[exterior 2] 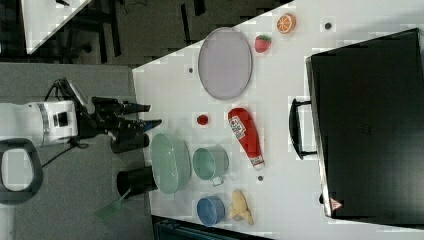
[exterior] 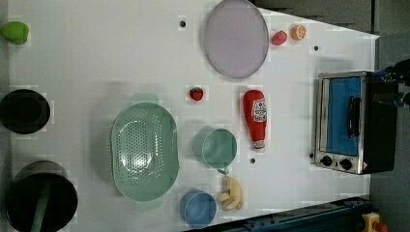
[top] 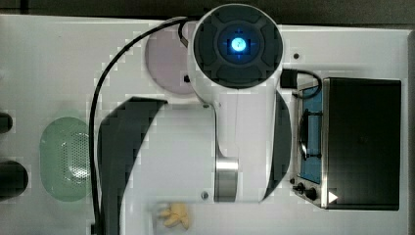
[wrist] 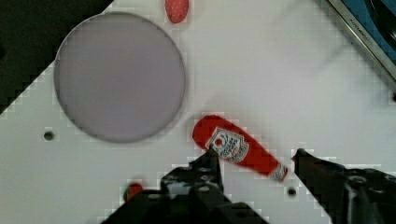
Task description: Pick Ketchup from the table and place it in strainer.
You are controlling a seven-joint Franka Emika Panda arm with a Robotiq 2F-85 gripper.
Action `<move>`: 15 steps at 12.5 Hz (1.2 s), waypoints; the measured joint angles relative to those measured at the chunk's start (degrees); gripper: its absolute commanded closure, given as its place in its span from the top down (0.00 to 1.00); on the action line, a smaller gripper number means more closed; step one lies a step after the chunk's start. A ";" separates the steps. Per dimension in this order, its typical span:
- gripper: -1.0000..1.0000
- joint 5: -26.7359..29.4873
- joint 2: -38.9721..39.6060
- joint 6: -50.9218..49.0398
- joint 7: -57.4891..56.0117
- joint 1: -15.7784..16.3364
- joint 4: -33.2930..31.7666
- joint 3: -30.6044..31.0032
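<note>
Red Ketchup point(exterior: 256, 119) lies flat, apart from the green strainer point(exterior: 144, 151) | gripper point(wrist: 254, 158) high above the Ketchup, jaws wide, empty | strainer open-topped, presumably for a straight drop

Arm point(top: 230, 137): glossy white moulded shells with dark grey panels along the sides. Round dark grey end cap point(top: 238, 45), segmented, with a glowing blue light at its centre. Brushed silver metal ring point(top: 226, 178) at one joint; a small screw beside it. Black cable point(top: 105, 83) runs in a long curve along the arm. Gripper point(exterior 2: 145, 116): black, angular, two slender tapered fingers point(wrist: 210, 161).
</note>
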 measured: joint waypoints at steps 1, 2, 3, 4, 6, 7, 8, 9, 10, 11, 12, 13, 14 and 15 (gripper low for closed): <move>0.79 1.72 -2.91 -2.66 0.53 -2.15 -3.80 1.81; 0.90 2.17 -6.78 -4.85 0.83 -3.94 -8.11 3.02; 1.00 1.82 -9.96 -5.76 1.08 -5.00 -10.63 3.55; 1.00 1.52 -12.12 -5.64 1.08 -5.14 -11.53 3.21; 1.00 1.64 -13.94 -5.39 0.83 -6.44 -11.58 3.73; 1.00 1.43 -14.03 -5.19 -0.16 -6.63 -11.58 3.86; 1.00 1.48 -13.87 -5.07 -2.10 -6.50 -11.97 3.66; 1.00 1.49 -13.76 -4.10 -4.76 -6.39 -13.04 3.60; 1.00 1.47 -13.73 -2.21 -7.67 -6.33 -14.94 3.68; 1.00 1.71 -13.54 -0.58 -10.85 -6.15 -17.40 3.63; 1.00 1.86 -12.87 0.66 -14.62 -6.02 -19.64 3.64; 1.00 1.87 -12.22 2.57 -18.91 -6.17 -22.44 4.06; 1.00 1.87 -11.71 5.33 -23.44 -6.36 -25.68 4.76; 1.00 1.91 -10.93 8.74 -27.85 -6.52 -28.82 5.57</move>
